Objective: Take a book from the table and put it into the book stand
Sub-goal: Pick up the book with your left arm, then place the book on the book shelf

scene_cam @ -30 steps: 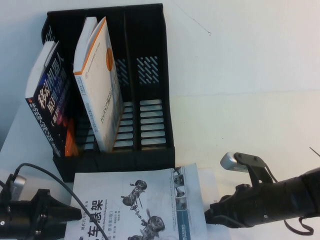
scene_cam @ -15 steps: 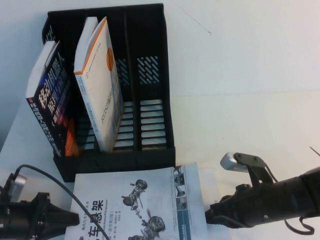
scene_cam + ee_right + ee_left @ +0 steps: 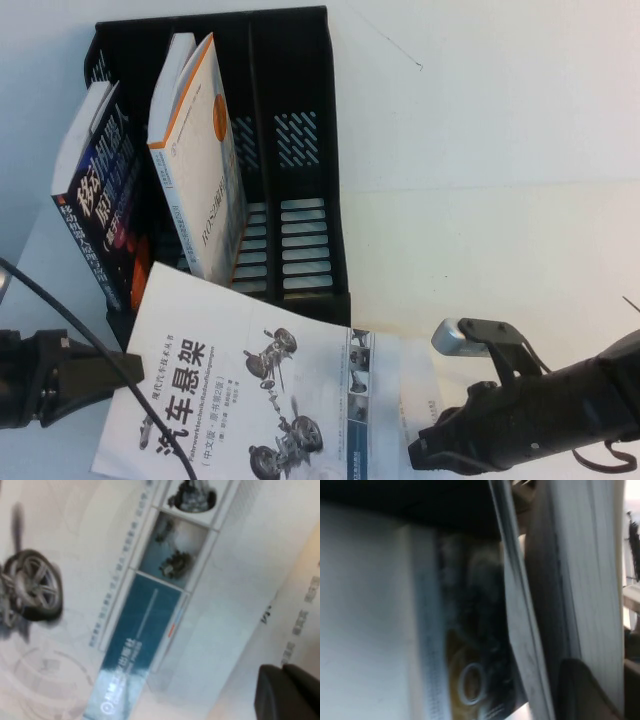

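1. The book (image 3: 235, 390), the thin pale paperback with the car-chassis drawing, lies in front of the book stand (image 3: 300, 150); its left side is tipped up off the table (image 3: 500, 180), its far corner overlapping the stand's front lip.
2. My left claw (image 3: 125, 365) sits at the book's left edge, below the stand's left end. It is clenched on the book.
3. My right claw (image 3: 425, 460) is by the book's teal bottom edge, to the right and below the stand. Its fingers are shut.
4. I judge the step in hand is getting the book upright. I should raise the left edge evenly while the right claw steadies the bottom edge, so the thin cover does not buckle.
5. The stand's right compartment (image 3: 305, 230) looks empty; I would aim there, clear of the orange-edged white book (image 3: 200, 170) and the dark-covered book (image 3: 100, 200).
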